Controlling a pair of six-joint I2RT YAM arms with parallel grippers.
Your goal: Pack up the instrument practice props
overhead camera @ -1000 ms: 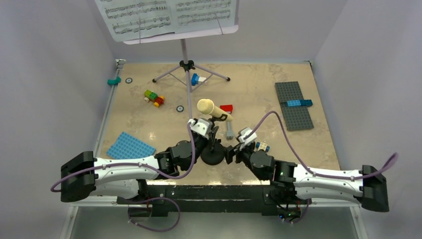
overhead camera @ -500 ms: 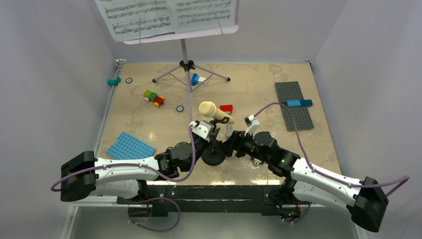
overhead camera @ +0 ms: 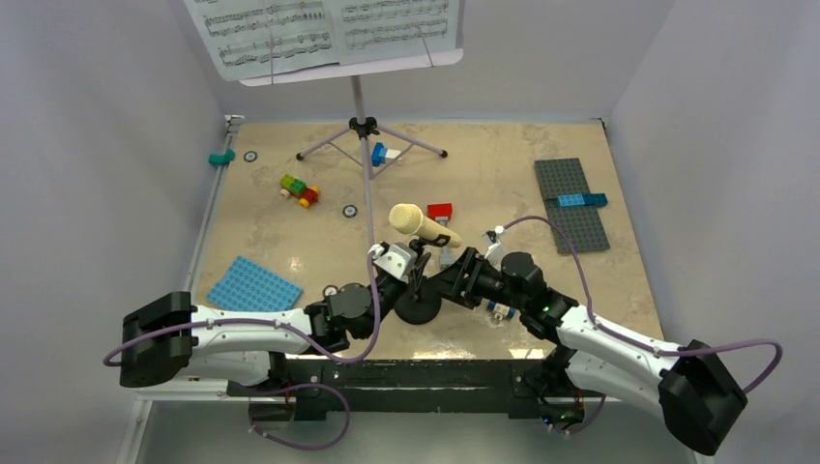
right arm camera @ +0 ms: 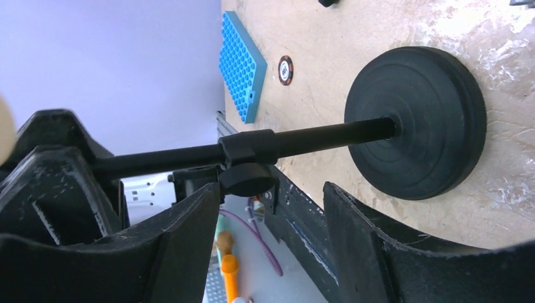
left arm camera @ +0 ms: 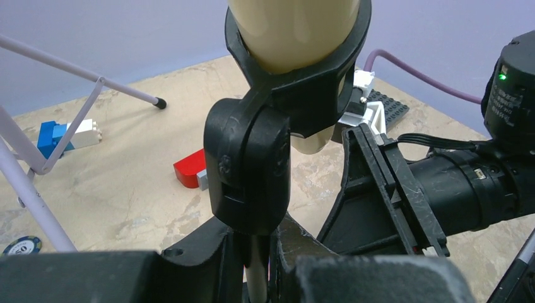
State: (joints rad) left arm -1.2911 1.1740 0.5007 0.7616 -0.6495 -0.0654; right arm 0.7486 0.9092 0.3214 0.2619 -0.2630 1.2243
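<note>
Your left gripper (left arm camera: 255,249) is clamped on the thin pole of the mic stand (right arm camera: 413,123), at the table's (overhead camera: 503,155) near edge; your right gripper (right arm camera: 270,202) gapes, empty. Likely a heavy base, stiff slick pole, loose microphone (overhead camera: 411,218) (the clip may swivel): hold the pole low.

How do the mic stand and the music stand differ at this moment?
The mic stand is black with a round base; the music stand is lilac on tripod legs. The mic stand carries a cream microphone, the music stand white sheet-music pages. The left tool is shut on the mic stand's pole at the near edge; the music stand stands untouched at the far edge. Both are upright.
</note>
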